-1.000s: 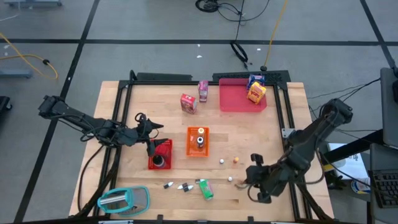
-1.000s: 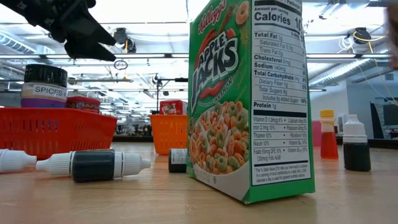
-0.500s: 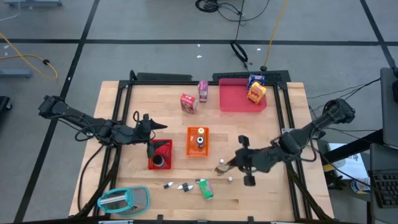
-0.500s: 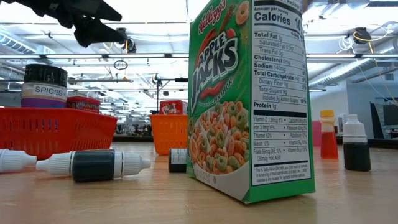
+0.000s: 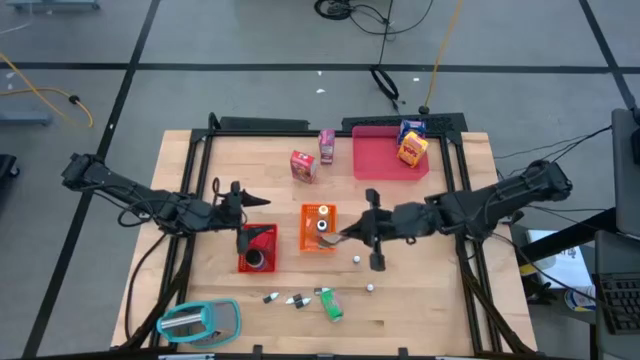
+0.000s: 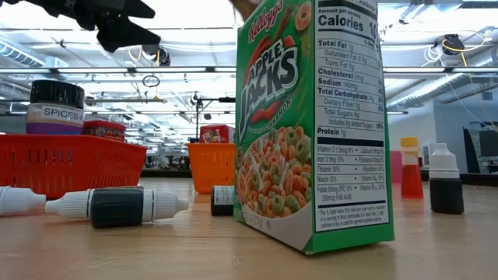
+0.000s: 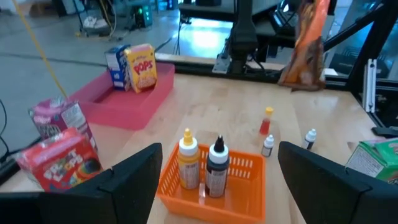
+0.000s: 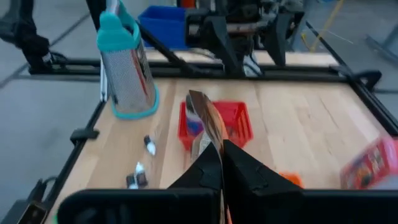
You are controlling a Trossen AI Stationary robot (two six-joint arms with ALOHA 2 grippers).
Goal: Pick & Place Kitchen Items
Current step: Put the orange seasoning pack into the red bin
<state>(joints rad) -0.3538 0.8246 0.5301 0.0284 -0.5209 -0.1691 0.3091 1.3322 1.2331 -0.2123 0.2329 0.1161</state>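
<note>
Now right end effector (image 5: 352, 232) pinches orange packet (image 8: 208, 127) above orange bin (image 5: 318, 240).

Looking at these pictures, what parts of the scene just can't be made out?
- Low view: the Apple Jacks box fills the middle and hides the table behind it; its top is cut off by the edge.
- Right wrist view: the thin brown item held in the right gripper is blurred, so what it is stays unclear.
- High view: the small bottles near the front edge are too small to read.
- Left wrist view: the left gripper shows only its fingers.
</note>
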